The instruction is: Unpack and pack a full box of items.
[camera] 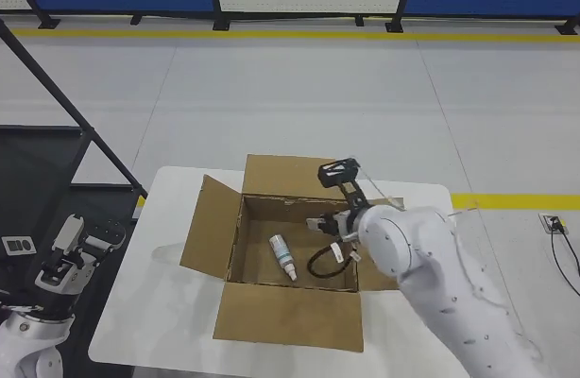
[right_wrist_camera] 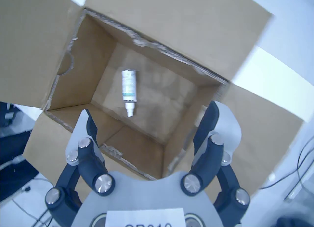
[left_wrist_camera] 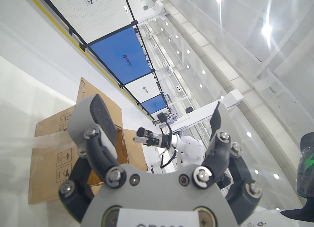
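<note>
Right claw [right_wrist_camera: 149, 112] hangs spread, empty, above the open box [right_wrist_camera: 171, 4] at the middle of the table [camera: 177, 312]; a bottle [right_wrist_camera: 128, 88] lies flat on the box floor. Left claw [left_wrist_camera: 157, 105], spread too, sits off the left edge. A deep reach could snag a flap and drag the box.

right gripper [right_wrist_camera: 147, 120] agape over box [right_wrist_camera: 171, 12]; bottle [right_wrist_camera: 128, 89] flat inside
</note>
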Robot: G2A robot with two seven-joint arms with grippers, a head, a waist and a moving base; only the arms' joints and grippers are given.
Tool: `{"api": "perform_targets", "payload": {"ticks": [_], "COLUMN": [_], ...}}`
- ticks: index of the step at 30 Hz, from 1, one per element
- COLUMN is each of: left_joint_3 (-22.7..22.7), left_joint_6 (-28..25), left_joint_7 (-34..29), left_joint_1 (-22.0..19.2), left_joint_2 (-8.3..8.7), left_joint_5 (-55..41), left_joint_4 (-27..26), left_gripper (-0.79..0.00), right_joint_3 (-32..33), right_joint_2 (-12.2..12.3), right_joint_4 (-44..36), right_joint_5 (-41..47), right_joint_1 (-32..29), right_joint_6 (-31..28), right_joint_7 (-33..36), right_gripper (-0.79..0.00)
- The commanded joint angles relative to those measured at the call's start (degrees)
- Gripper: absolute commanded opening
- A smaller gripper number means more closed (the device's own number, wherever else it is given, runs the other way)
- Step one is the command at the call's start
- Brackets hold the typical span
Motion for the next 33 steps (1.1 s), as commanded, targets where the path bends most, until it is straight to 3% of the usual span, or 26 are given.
{"api": "perform_targets", "payload": {"ticks": [1, 6, 11, 19, 32, 33], "left_joint_3": [0.0, 0.0, 0.0, 0.0, 0.0, 0.0], "left_joint_6": [0.0, 0.0, 0.0, 0.0, 0.0, 0.0], "left_joint_7": [0.0, 0.0, 0.0, 0.0, 0.0, 0.0], "left_joint_1": [0.0, 0.0, 0.0, 0.0, 0.0, 0.0], "left_joint_2": [0.00, 0.00, 0.00, 0.00, 0.00, 0.00], "left_joint_5": [0.0, 0.0, 0.0, 0.0, 0.0, 0.0], "left_joint_4": [0.0, 0.0, 0.0, 0.0, 0.0, 0.0], "left_gripper": [0.000, 0.000, 0.000, 0.000, 0.000, 0.000], "right_joint_3": [8.8, 21.7, 28.1, 27.6, 21.2, 20.8], "right_joint_2": [1.4, 2.9, 3.1, 2.3, 1.2, 1.1], "right_joint_4": [-9.1, -16.9, -10.5, 7.1, 28.3, 29.5], "right_joint_5": [-3.0, -6.6, -7.7, -4.3, -4.8, -4.8], "right_joint_1": [-7.9, -18.9, -22.5, -16.5, -6.5, -6.0], "right_joint_6": [-0.1, 1.6, 2.3, 0.3, 3.5, 3.8], "right_joint_7": [2.2, 4.8, 4.2, 6.2, 2.4, 2.1], "right_gripper": [0.000, 0.000, 0.000, 0.000, 0.000, -0.194]}}
